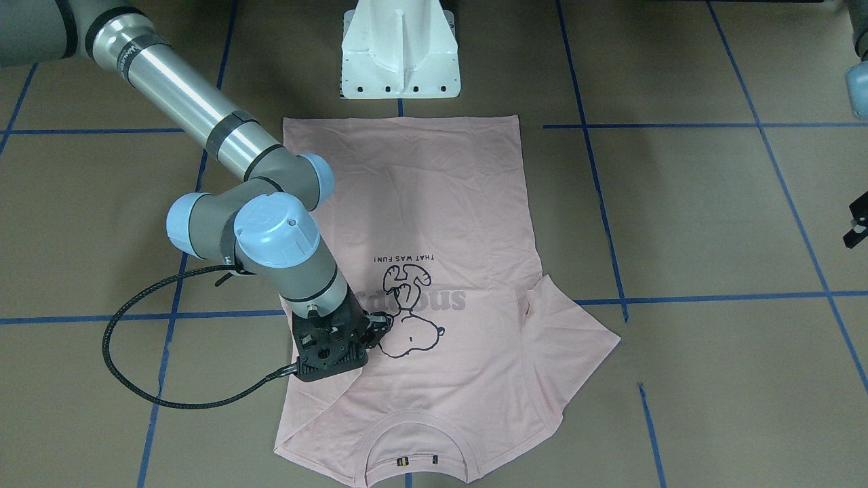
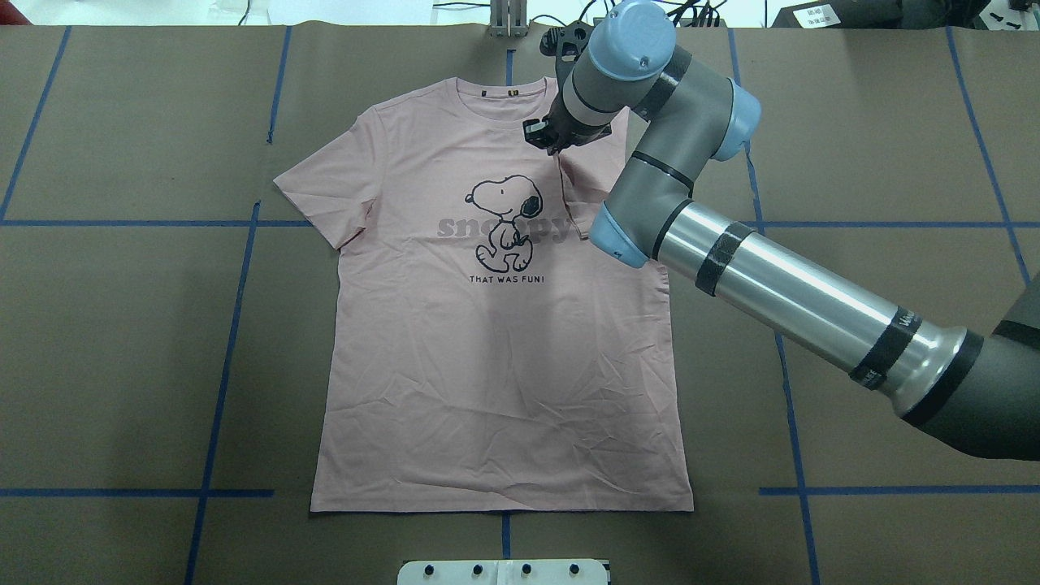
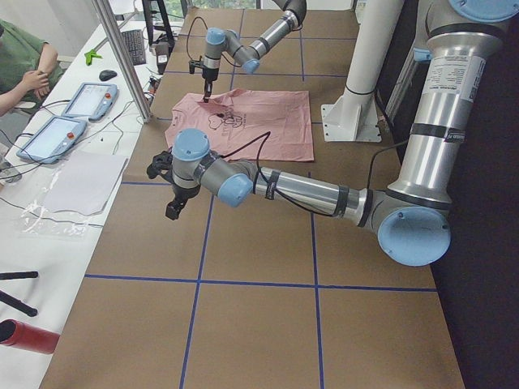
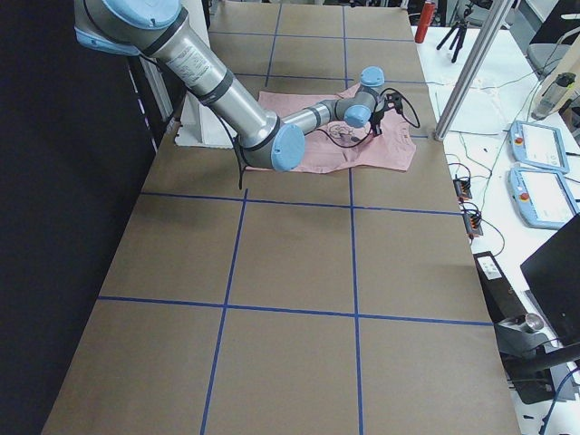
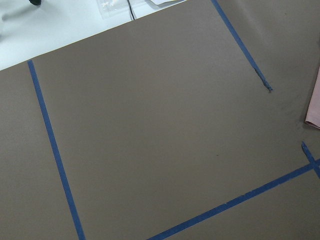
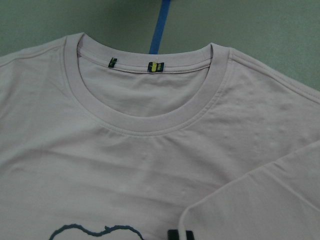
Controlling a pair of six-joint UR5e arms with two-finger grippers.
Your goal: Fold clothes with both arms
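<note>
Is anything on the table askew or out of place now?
Only the T-shirt is uneven: one sleeve lies folded in over the chest, beside the dog print and below the right gripper, while the other sleeve lies spread flat on the table. Light wrinkles, no visible damage.

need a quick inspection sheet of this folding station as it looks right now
surface: brown table with blue tape grid.
job's things: pink T-shirt face up, spread flat; one sleeve folded in over the chest, other sleeve out flat.
clutter: nothing seen.
end effectors: right end effector low over the folded sleeve, open or shut unclear; left end effector above bare table, apart from the shirt, state unclear.
cables: black cable loops out beside the right wrist.
surroundings: white pedestal; side bench with tablets; a person seated there.
</note>
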